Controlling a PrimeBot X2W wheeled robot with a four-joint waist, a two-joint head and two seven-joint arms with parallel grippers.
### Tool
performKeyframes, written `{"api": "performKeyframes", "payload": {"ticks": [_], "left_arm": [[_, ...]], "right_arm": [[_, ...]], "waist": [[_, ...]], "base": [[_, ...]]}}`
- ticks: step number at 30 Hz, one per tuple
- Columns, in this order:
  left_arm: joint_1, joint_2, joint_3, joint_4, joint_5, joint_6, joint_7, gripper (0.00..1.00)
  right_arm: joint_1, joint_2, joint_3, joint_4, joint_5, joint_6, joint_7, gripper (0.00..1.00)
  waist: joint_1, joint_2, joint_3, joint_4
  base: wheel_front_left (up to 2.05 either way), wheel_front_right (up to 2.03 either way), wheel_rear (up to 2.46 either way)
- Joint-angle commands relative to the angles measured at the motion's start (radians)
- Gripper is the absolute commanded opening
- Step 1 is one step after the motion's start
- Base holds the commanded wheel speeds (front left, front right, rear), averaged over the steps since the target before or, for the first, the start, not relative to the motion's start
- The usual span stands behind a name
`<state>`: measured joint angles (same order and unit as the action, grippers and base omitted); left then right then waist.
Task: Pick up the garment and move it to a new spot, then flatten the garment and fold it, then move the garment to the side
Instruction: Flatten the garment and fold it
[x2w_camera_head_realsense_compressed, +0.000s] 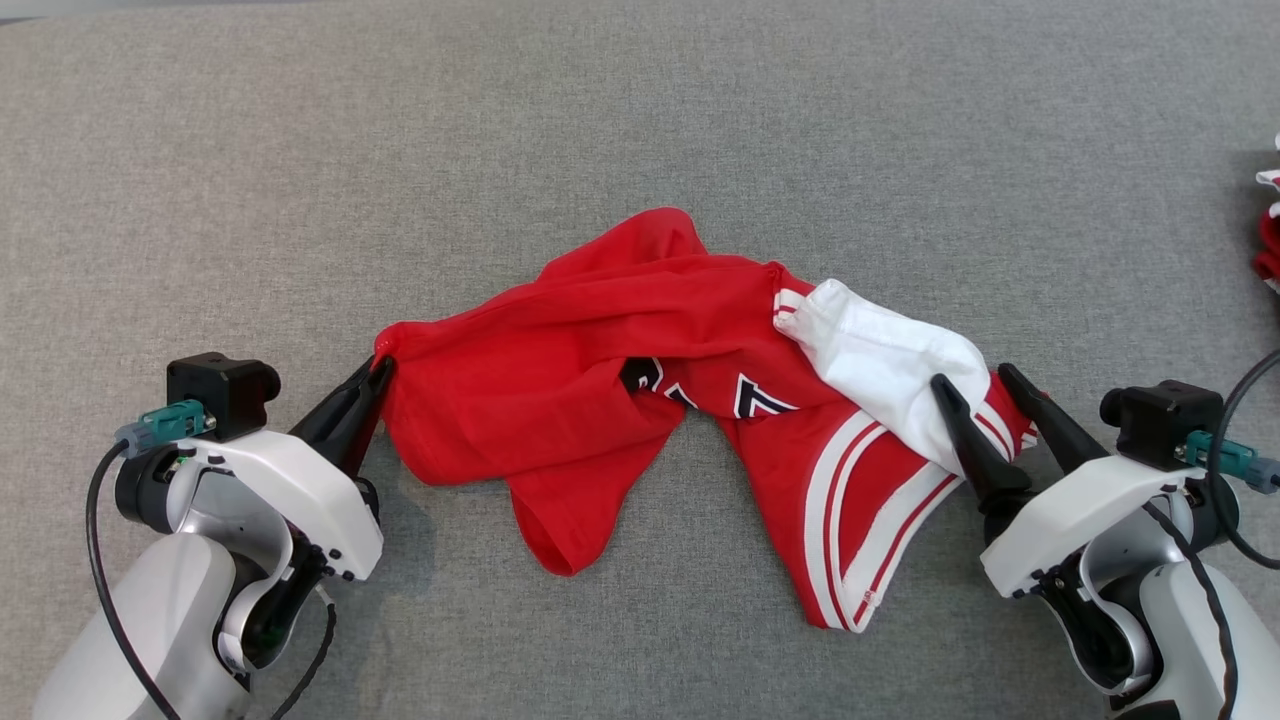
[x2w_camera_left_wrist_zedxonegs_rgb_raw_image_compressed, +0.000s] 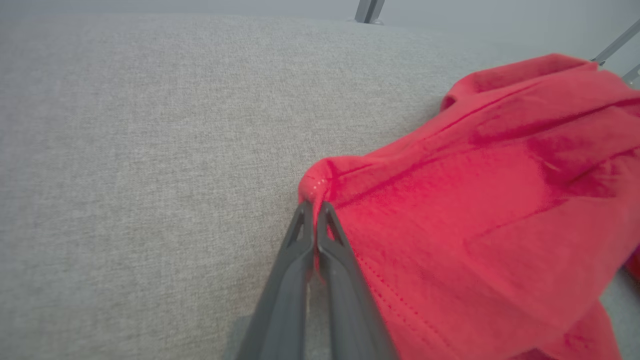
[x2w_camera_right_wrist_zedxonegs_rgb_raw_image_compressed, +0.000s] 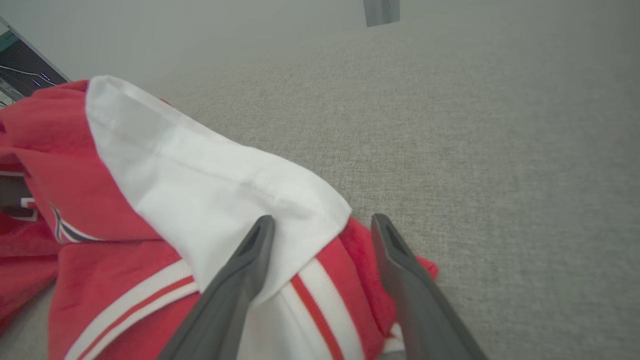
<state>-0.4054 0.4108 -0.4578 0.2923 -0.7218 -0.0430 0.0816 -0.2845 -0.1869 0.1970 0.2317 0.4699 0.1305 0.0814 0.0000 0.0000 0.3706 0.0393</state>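
Crumpled red garment (x2w_camera_head_realsense_compressed: 560, 400), white stripes; left gripper (x2w_camera_head_realsense_compressed: 380, 368) jaws pinch its corner; right gripper (x2w_camera_head_realsense_compressed: 970, 376) jaws wide.

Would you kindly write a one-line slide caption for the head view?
Left hand pinches a corner of the crumpled red garment, while the open right hand straddles its white-and-striped far end.

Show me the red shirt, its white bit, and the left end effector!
red shirt (x2w_camera_head_realsense_compressed: 520, 385): head view, on its plain red middle.
white bit (x2w_camera_head_realsense_compressed: 880, 365): head view, middle of the white cloth.
left end effector (x2w_camera_left_wrist_zedxonegs_rgb_raw_image_compressed: 315, 206): left wrist view, between its shut fingertips, pinching the shirt's edge.
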Motion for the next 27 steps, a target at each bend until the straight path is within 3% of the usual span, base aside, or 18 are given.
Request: {"api": "performKeyframes", "payload": {"ticks": [1,2,4,5,6,15,27], "left_arm": [[0.004,0.003,0.001,0.0,0.0,0.004,-0.004,0.0],[0.003,0.004,0.001,0.0,0.0,0.004,-0.005,0.0],[0.004,0.005,0.0,0.001,-0.001,0.003,-0.009,0.0],[0.005,0.006,0.001,0.002,-0.001,0.003,-0.011,0.0],[0.005,0.006,0.001,0.002,-0.002,0.004,-0.011,0.0],[-0.006,0.014,0.026,-0.03,0.017,0.022,-0.082,0.0],[-0.076,0.09,0.115,-0.267,0.1,0.107,-0.191,0.0]], "right_arm": [[-0.01,-0.006,-0.001,0.003,0.006,0.001,-0.007,0.73],[-0.015,-0.009,0.005,0.004,0.008,0.001,-0.013,0.47],[-0.018,-0.015,0.017,0.003,0.014,0.001,-0.025,0.26],[-0.018,-0.021,0.022,-0.002,0.009,0.001,-0.031,0.03],[-0.018,-0.023,0.025,-0.008,0.009,0.001,-0.039,0.0],[-0.032,-0.051,0.001,-0.112,-0.083,0.001,-0.115,0.0],[-0.112,-0.094,-0.069,-0.321,-0.171,0.0,-0.121,0.0]], "waist": [[0.0,0.0,0.001,0.001],[0.0,0.0,0.001,0.001],[0.0,0.0,0.002,0.003],[0.0,0.0,0.002,0.003],[0.0,0.0,0.003,0.003],[0.0,0.0,-0.005,-0.005],[0.0,0.0,-0.03,-0.015]], "base": [[0.0,0.0,0.0],[0.0,0.0,0.0],[0.0,0.0,0.0],[0.0,0.0,0.0],[0.0,0.0,0.0],[0.0,0.0,0.0],[0.0,0.0,0.0]]}}
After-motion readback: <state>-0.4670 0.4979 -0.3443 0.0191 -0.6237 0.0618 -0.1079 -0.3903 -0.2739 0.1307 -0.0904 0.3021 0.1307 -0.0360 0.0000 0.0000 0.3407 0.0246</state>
